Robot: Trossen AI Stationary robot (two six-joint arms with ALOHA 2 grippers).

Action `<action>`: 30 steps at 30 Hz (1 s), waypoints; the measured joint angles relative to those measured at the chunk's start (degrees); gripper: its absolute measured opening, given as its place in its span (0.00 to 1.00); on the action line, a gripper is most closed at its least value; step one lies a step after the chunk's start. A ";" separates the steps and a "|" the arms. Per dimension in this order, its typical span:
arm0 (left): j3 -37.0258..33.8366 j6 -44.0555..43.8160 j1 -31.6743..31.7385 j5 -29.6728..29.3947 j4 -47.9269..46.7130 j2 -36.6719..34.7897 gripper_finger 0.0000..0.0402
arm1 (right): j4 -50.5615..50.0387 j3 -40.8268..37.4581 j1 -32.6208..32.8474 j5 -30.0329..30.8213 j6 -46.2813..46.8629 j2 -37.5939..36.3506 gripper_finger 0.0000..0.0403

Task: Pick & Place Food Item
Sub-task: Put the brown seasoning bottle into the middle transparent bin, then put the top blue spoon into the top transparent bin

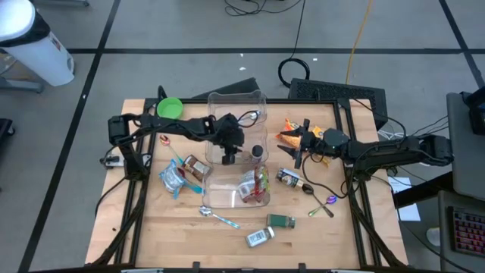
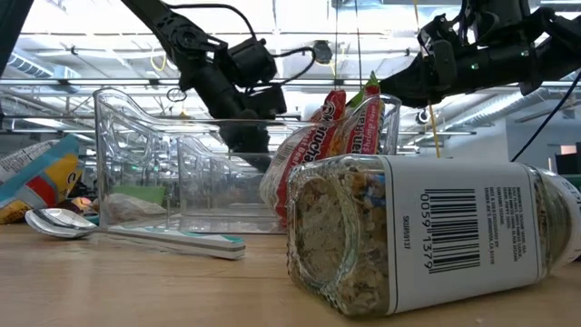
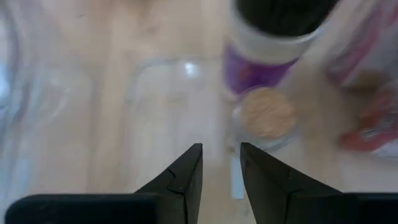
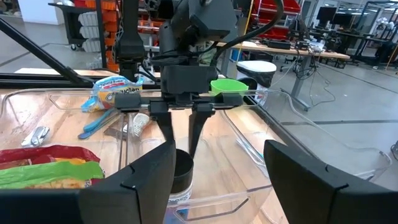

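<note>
A clear plastic bin (image 1: 236, 97) stands mid-table. Inside it, a small jar with a black lid and purple label (image 1: 258, 152) stands upright, and snack bags (image 1: 254, 186) lie at its near end. My left gripper (image 4: 180, 146) hangs inside the bin, slanting down, just beside the jar (image 4: 177, 171). Its fingers (image 3: 186, 174) stand a little apart with nothing between them. My right gripper (image 1: 297, 152) waits open and level just right of the bin, near an orange snack bag (image 1: 290, 135).
Left of the bin lie a green bowl (image 1: 170, 108), a blue-white bag (image 1: 173, 178), a small packet (image 1: 195, 167) and spoons. Jars lie to the right (image 1: 288, 178) and near the front edge (image 1: 259, 236), along with a green tin (image 1: 280, 221) and a spoon (image 1: 216, 216).
</note>
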 joint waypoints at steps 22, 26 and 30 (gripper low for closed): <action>-2.33 -6.40 2.80 -10.53 -13.30 -33.15 0.29 | -0.75 0.00 -4.40 0.24 -1.70 0.00 0.60; -12.70 -7.52 4.87 -5.00 -6.78 -40.52 0.29 | -0.73 0.00 -5.36 0.24 -1.53 0.00 0.60; -26.23 -10.73 5.70 -3.09 7.15 -47.70 0.29 | -0.34 0.00 -6.28 0.21 -1.53 0.00 0.60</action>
